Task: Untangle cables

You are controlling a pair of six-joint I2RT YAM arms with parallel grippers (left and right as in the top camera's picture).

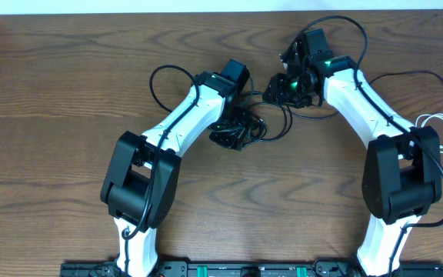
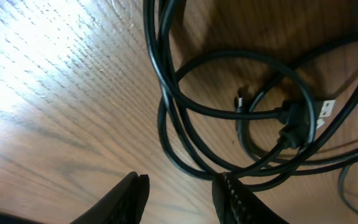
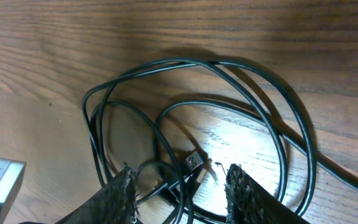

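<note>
Cords (image 1: 237, 131), black and tangled, lie just ahead of my left gripper (image 2: 182, 179), which is part open and empty. A plug (image 3: 193, 160) sits between my right gripper (image 3: 181, 169) fingers, part open, unclamped. Early separating, I judge: next pinch one strand and pull apart.

Cable tangle (image 1: 238, 129) on tabletop (image 1: 52, 115) centre, between left arm (image 1: 183, 115) and right arm (image 1: 360, 96); loose cord (image 1: 441, 127) well apart, far right.

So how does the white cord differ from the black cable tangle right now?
The white cord lies apart near the table's right edge; the black cable tangle sits mid-table. The white cord is a small loose bunch; the black cable tangle is several overlapping loops. Both are thin.
</note>
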